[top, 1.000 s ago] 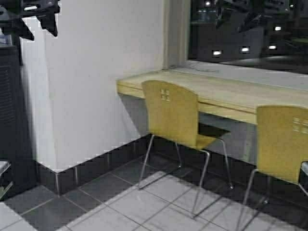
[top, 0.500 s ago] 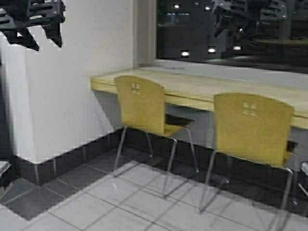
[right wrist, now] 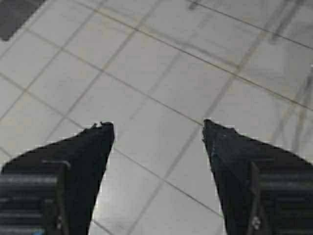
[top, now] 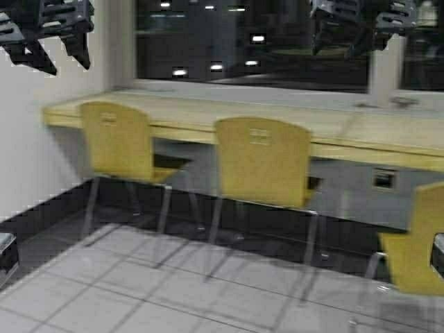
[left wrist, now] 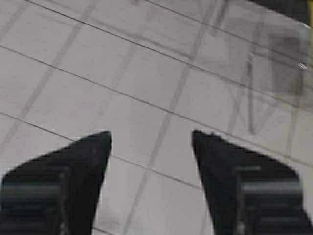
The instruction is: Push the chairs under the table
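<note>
Three tan-yellow chairs stand pulled out from the long pale wood table [top: 361,135]: one chair at the left [top: 111,139], one in the middle [top: 262,159], and one cut off at the right edge [top: 416,243]. Their seats reach only partly under the table's edge. My left gripper [top: 64,52] hangs high at the upper left, and my right gripper [top: 343,31] high at the upper right, both well clear of the chairs. In the wrist views the left gripper [left wrist: 151,137] and the right gripper [right wrist: 159,128] are open over bare floor tiles, holding nothing.
A white wall [top: 28,146] closes the left end of the table. A dark window [top: 250,41] runs behind it. A wall socket [top: 383,179] sits under the table. Light grey floor tiles [top: 139,291] lie in front of the chairs. A dark object [top: 5,253] shows at the left edge.
The robot has moved: the whole scene has slid to the left in the high view. The wall takes up less of the view, and a third chair has come in at the right.
</note>
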Controlling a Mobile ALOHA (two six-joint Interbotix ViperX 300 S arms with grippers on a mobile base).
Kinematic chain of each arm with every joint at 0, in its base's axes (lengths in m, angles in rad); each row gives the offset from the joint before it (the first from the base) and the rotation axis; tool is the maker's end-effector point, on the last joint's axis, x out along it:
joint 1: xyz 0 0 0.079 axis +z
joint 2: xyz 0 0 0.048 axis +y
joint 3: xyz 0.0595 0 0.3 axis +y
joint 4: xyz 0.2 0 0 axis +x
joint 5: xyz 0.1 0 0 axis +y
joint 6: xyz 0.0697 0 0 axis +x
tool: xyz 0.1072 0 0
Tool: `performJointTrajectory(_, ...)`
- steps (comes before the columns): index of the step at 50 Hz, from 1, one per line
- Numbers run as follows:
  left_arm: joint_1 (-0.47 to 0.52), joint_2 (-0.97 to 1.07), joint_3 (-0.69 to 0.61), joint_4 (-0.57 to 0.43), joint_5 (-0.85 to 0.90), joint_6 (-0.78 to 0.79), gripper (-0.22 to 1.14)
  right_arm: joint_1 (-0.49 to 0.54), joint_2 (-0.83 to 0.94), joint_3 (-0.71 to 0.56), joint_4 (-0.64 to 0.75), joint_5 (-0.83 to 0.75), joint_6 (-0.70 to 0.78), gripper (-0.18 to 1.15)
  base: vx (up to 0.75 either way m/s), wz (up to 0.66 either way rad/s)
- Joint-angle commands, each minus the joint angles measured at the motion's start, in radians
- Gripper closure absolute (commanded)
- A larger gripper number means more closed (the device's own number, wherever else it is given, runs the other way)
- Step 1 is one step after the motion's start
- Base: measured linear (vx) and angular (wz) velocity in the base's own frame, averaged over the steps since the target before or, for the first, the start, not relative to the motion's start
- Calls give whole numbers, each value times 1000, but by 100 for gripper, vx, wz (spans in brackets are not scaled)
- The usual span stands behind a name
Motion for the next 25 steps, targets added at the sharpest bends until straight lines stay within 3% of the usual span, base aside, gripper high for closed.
performJointTrajectory(1,-8,-3,-5,-2,0,-2,4,3,-6,-14,3,-5,5,6,-22,-48)
performJointTrajectory(11,-8,28,-21,0,-2,5,4,3,2,-40,2,-2,2,6,-20,-41)
performJointTrajectory(25,-8,40,-25,-2,-2,0,4,3,2,-35,2,-2,2,6,-13,-20)
